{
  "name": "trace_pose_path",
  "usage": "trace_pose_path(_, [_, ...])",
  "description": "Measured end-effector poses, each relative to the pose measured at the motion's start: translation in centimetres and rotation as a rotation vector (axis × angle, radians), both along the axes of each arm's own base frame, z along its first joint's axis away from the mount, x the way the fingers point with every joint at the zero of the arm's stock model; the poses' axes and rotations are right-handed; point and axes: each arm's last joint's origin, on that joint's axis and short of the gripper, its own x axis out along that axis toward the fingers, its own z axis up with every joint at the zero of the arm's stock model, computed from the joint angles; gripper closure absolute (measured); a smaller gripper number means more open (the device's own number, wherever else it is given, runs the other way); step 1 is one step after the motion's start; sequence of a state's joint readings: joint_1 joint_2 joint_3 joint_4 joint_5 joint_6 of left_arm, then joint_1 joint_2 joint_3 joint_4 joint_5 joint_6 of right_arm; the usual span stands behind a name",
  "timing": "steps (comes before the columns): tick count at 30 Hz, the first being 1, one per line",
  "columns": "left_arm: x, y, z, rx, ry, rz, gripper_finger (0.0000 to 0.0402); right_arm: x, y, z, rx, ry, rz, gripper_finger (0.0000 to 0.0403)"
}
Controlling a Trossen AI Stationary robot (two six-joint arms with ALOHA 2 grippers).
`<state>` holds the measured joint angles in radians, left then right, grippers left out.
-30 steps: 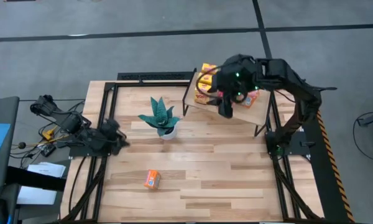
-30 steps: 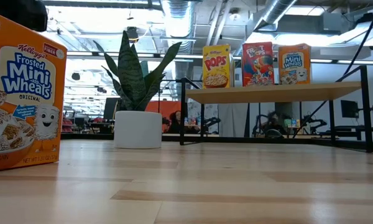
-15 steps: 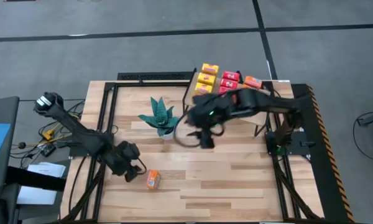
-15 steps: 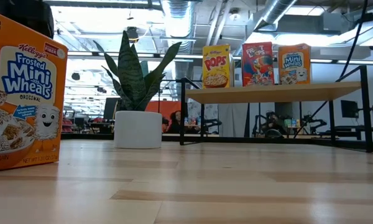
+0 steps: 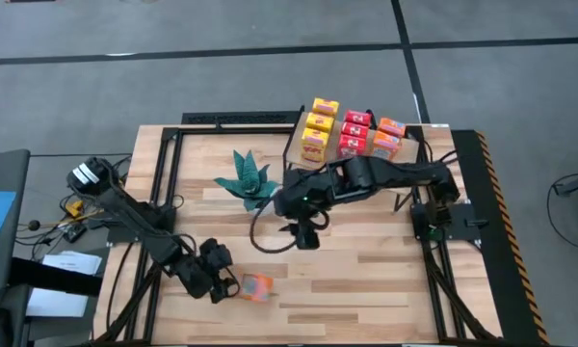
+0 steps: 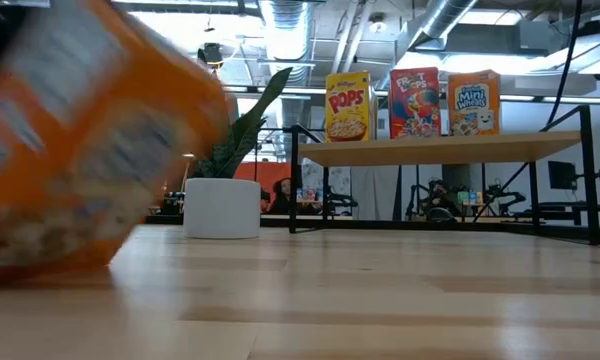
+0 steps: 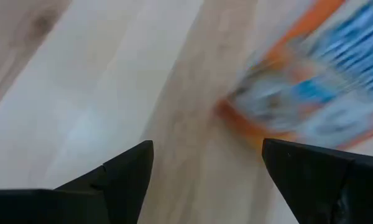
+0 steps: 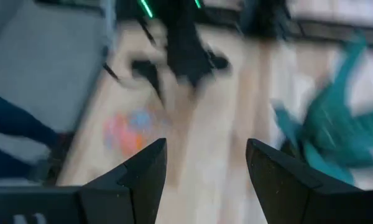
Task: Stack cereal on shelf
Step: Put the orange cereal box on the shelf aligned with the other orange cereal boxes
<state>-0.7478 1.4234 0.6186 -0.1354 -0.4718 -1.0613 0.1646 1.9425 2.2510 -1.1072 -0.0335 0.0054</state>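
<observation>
One orange cereal box (image 5: 256, 286) is on the table near its front edge. It shows blurred and tilted in the low view (image 6: 80, 150). My left gripper (image 5: 222, 277) is open just to the box's left, and the box (image 7: 311, 93) lies ahead of its fingers. My right gripper (image 5: 304, 237) hangs open over the table's middle with nothing between its fingers. The shelf (image 6: 440, 150) at the far right carries rows of yellow (image 5: 318, 125), red (image 5: 354, 133) and orange (image 5: 388, 138) cereal boxes. My left gripper comes slanting down from the table's left at the orange box's left side (image 7: 236, 115). The box is blurred, and I cannot tell whether a finger touches it. No part of the box is between the two fingers.
A teal spiky plant (image 5: 249, 183) in a white pot (image 6: 220, 208) stands left of the shelf, close to my right arm. Black frame rails run along the table's left, far and right edges. Bare wood lies between the plant and the orange box.
My left gripper has swung down from the table's left edge toward the near edge and the orange box. The box has shifted a little to the right and tipped out of upright. My right gripper has left the shelf and come down toward the table's middle.
</observation>
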Motion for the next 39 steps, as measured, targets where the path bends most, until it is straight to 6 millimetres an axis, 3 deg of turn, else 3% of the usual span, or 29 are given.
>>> trace_pose_path(2, [0.4, -0.1, -0.8, 0.006, 0.0, 0.027, 0.0109, 0.3, 0.5, 0.0, 0.005, -0.023, 0.052, 0.0159])
trace_pose_path(8, [2.8, -0.4, -2.9, -0.085, -0.075, 0.139, 0.0109, -1.1, 2.9, -1.9, -0.084, 0.159, 0.254, 0.0159])
trace_pose_path(14, [4.8, -0.8, -2.9, -0.167, -0.207, 0.15, 0.0109, -2.8, 5.1, -3.4, -0.123, 0.351, 0.341, 0.0159])
trace_pose_path(18, [5.5, -0.8, -2.0, -0.1, -0.251, 0.182, 0.0109, -4.5, 5.9, -2.1, -0.101, 0.35, 0.328, 0.0159])
trace_pose_path(21, [7.3, 0.5, -1.0, -0.034, -0.292, 0.232, 0.0109, -6.0, 6.4, -0.6, -0.067, 0.321, 0.308, 0.0159])
trace_pose_path(24, [9.5, 2.0, 0.2, -0.071, -0.279, 0.181, 0.0109, -7.7, 6.7, 0.7, -0.036, 0.317, 0.266, 0.0159])
trace_pose_path(26, [10.2, 1.7, 1.1, -0.097, -0.264, 0.077, 0.0111, -9.4, 6.9, 1.5, -0.066, 0.322, 0.222, 0.0159])
trace_pose_path(31, [9.5, 0.0, 3.7, -0.073, -0.096, -0.096, 0.0134, -13.2, 7.9, 3.8, -0.072, 0.251, 0.126, 0.0159])
trace_pose_path(35, [7.8, -1.6, 5.7, 0.008, -0.134, -0.133, 0.0169, -15.9, 9.1, 5.2, -0.114, 0.141, -0.005, 0.0159])
trace_pose_path(39, [7.2, -1.5, 4.7, 0.041, -0.14, -0.159, 0.0221, -17.0, 10.5, 5.3, -0.142, 0.044, -0.156, 0.0159])
